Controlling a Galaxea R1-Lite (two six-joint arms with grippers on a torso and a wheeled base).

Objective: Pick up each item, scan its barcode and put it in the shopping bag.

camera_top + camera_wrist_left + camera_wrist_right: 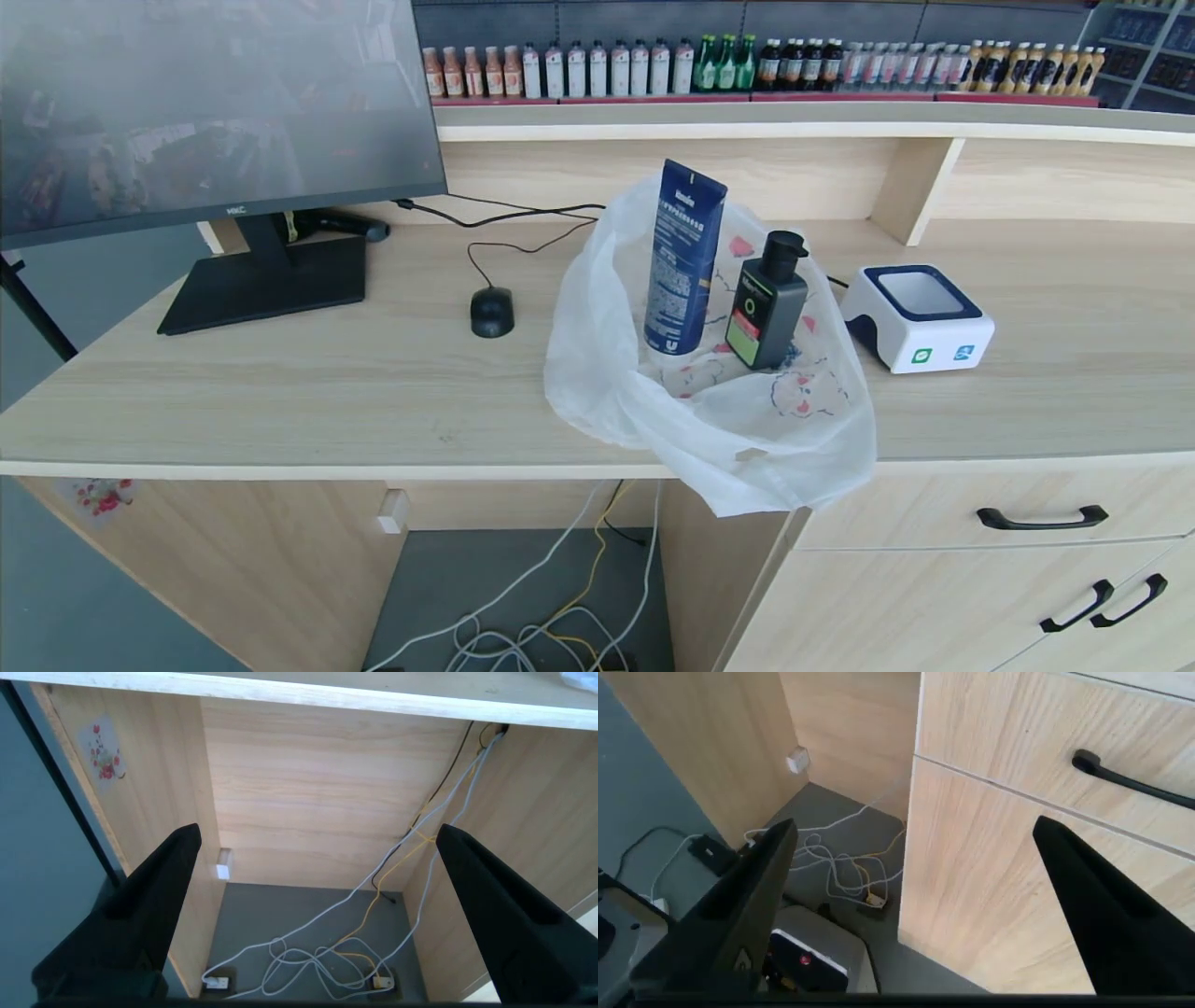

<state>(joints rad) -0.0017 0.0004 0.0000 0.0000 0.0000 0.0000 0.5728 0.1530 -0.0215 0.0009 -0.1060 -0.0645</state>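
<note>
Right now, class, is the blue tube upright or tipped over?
Upright, leaning slightly: the blue tube stands on end inside the shopping bag.

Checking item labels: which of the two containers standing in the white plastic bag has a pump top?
The short dark grey bottle; the taller blue tube beside it has a flat crimped top.

One shopping bag (747, 439) sits on the counter (280, 401), above the left gripper (318, 831) and the right gripper (915, 826). It holds two items: one blue tube (684, 257) and one dark pump bottle (767, 303). Also up there are one scanner (920, 317), one mouse (492, 311) and one monitor (205, 103). Three drawer handles (1042, 518) face the right gripper's side. Far beyond both grippers stand perhaps three dozen bottles (747, 65), too crowded to count surely.
</note>
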